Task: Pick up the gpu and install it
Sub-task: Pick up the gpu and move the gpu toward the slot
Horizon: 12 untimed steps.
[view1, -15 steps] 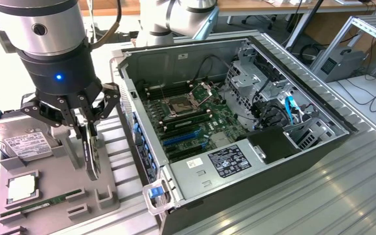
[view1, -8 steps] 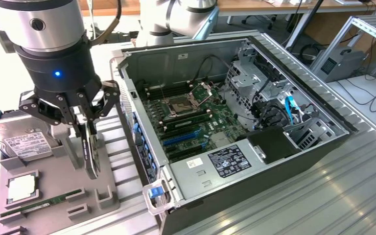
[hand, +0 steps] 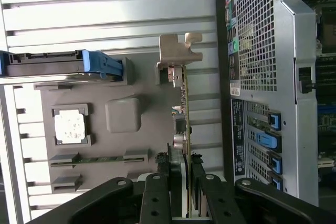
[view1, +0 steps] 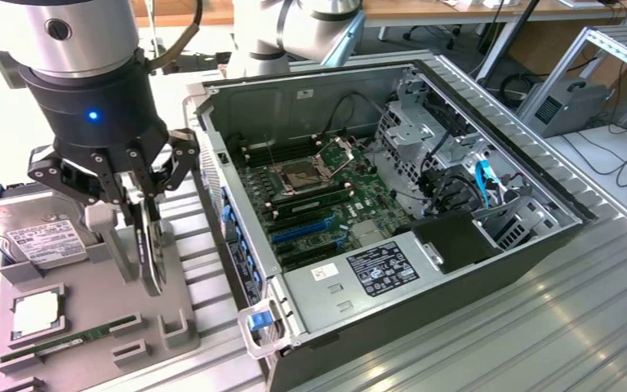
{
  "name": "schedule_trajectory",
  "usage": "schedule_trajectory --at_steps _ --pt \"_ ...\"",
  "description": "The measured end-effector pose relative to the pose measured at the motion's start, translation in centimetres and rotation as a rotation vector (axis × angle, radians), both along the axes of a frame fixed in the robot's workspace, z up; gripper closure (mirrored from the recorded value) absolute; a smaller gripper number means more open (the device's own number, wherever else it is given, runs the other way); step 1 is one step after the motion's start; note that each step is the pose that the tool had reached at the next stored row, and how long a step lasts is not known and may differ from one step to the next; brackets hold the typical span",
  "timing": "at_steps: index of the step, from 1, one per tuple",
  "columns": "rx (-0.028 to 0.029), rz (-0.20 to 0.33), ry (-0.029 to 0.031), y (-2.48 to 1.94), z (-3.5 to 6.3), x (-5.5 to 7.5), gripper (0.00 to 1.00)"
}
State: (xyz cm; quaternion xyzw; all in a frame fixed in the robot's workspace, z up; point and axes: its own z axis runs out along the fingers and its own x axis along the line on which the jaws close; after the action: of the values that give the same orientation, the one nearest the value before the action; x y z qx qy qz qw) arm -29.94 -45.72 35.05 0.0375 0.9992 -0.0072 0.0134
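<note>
The gpu [view1: 154, 261] is a thin dark card held on edge above the grey tray [view1: 177, 306], at the exterior view's left. In the wrist view the gpu [hand: 184, 108] is seen edge-on, with its silver bracket [hand: 176, 51] at the far end. My gripper [view1: 143, 204] hangs straight down over the card's top edge. Its black fingers [hand: 157, 195] press on both faces, so my gripper [hand: 181, 195] is shut on the gpu. The card's lower edge no longer rests in the tray.
The open PC case [view1: 531, 245] lies at the exterior view's right, its motherboard [view1: 313, 196] facing up. The case's rear panel [hand: 262, 77] sits close beside the tray. The tray holds a hard drive [view1: 36, 233], a CPU [view1: 33, 314] and a green RAM stick [view1: 68, 337].
</note>
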Motion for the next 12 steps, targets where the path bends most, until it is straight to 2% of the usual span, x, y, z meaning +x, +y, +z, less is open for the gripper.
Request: schedule_trajectory --at_steps 12 --pt "-0.0001 0.0 0.0 0.0 0.93 0.0 0.73"
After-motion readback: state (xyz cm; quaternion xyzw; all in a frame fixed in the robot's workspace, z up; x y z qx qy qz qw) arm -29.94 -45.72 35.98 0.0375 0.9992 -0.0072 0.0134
